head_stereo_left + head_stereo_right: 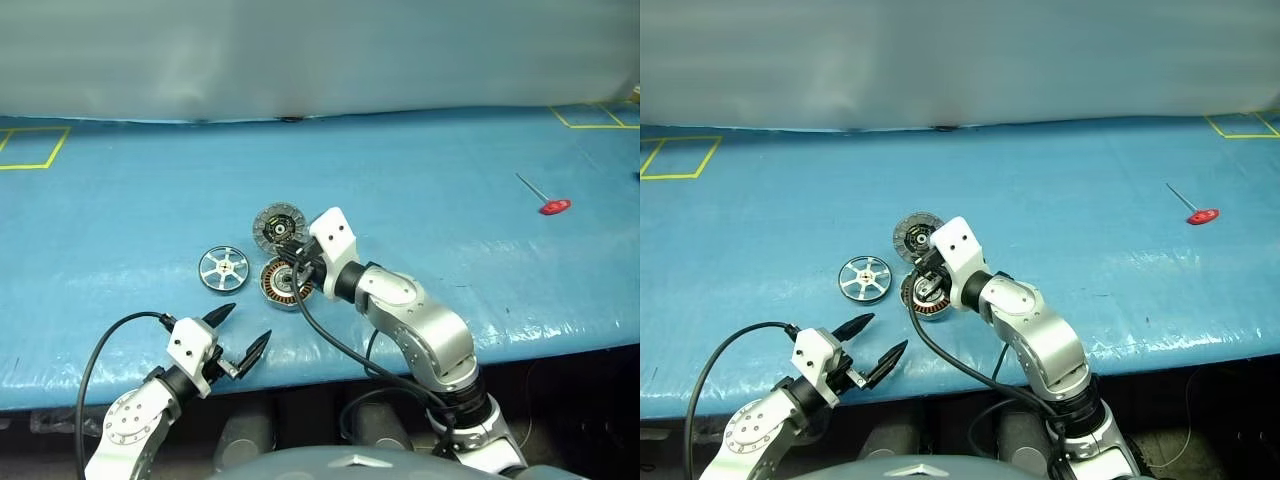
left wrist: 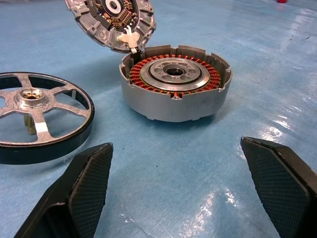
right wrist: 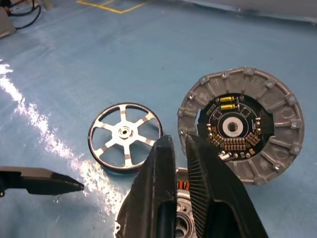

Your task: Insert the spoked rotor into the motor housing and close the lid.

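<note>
Blue plastic sheeting [image 1: 430, 160] covers the whole table, with yellow tape corners [image 1: 35, 147] at the far edges and a pale wall behind.

Our right claw [image 3: 179, 148] hangs just above the housing [image 2: 176, 82], its two black fingers pressed together with nothing between them. Directly below it sits that short grey cup, open at the top. Inside we see a ring of copper-brown windings around a silver centre with a dark hole in the middle; the wheel is not in it. From the head views the right wrist covers part of the housing, so we make out only its near half there.

Just beyond the right claw, and to its right in its own camera, the lid [image 3: 241, 124] shows its inner face: a ribbed grey ring around a dark board with small parts and a square hole. It touches the housing's far rim, where a small white piece shows; in the left wrist view it looks tilted up and its top is cut off.

To the left of the right claw, just beside the housing but apart from it, the spoked wheel [image 1: 222, 269] lies flat on the sheeting, six spokes and a small hub.

Our left claw [image 1: 237, 333] sits near the table's front edge, well short of the parts, fingers spread wide and empty, pointing at the housing.

Far to the right lies a thin tool with a red handle [image 1: 548, 200]; we cannot tell what it is.
</note>
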`<state>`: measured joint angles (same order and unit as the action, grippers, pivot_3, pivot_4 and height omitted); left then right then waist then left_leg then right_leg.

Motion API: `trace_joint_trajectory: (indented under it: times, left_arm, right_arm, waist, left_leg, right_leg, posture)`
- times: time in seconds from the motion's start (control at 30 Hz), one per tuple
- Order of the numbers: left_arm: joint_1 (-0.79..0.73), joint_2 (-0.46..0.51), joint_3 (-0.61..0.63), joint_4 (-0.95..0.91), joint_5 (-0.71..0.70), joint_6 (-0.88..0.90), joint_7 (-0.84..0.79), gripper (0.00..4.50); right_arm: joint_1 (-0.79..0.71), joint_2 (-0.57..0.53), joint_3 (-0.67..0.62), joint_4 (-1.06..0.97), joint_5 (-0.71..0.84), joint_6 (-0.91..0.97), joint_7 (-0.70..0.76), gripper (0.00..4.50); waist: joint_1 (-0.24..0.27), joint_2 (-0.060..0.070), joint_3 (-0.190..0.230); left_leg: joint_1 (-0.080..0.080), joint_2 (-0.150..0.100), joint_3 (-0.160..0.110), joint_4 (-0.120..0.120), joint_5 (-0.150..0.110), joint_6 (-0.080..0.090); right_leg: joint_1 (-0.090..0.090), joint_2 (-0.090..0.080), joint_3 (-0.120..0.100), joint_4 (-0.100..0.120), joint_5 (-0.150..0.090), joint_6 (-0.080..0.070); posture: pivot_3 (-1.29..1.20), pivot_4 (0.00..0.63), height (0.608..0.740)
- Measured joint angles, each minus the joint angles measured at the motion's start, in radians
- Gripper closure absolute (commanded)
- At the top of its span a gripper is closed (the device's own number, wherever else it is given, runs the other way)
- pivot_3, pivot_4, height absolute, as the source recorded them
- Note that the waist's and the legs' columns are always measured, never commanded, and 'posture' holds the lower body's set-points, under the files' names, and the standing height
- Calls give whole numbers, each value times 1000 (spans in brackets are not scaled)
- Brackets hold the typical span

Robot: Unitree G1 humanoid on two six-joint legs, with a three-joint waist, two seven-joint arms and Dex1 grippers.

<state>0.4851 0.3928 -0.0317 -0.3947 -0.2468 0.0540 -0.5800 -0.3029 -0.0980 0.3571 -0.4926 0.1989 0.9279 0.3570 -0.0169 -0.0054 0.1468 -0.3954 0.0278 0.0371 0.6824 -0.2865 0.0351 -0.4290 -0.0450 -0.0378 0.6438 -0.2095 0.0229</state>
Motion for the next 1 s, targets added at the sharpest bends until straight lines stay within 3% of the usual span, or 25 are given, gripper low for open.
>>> trace_joint_trajectory:
  times: [0.27,0.47,0.73,0.83,1.0]
  left_arm:
    - [4,-19,6,-1,-13,-1,2,0]
    - [6,20,65,-91,-45,17,5,0]
    - [-46,259,251,-244,-193,263,-45,0]
    - [-119,379,345,-245,-268,382,-90,0]
    - [-345,614,348,-110,-345,530,-254,0]
  right_arm:
    - [-5,-21,59,-33,10,14,2,4479]
    - [-25,-108,41,-98,62,-12,87,4479]
    - [-33,-194,-20,-112,90,-33,131,4479]
    - [-24,-213,-7,-114,92,-46,145,4479]
    - [-7,-217,59,-113,85,-72,149,4479]
  waist:
    - [-3,0,0]
    - [-1,-1,0]
    - [-2,-2,1]
    - [1,-1,1]
    - [5,-5,3]
  left_leg:
    - [0,0,0,0,0,0]
    - [0,0,-1,0,0,0]
    - [0,1,-2,0,0,0]
    - [0,0,-2,0,1,-1]
    - [0,1,-4,0,2,-4]
  right_leg:
    - [0,0,0,0,-1,1]
    - [0,0,-1,0,-1,1]
    - [0,1,-1,0,-1,1]
    - [1,1,-2,0,-1,1]
    - [0,2,-3,1,-1,1]
  posture:
    - [0,150,740]
    - [0,150,740]
    - [0,150,740]
    - [0,150,740]
    - [0,150,740]
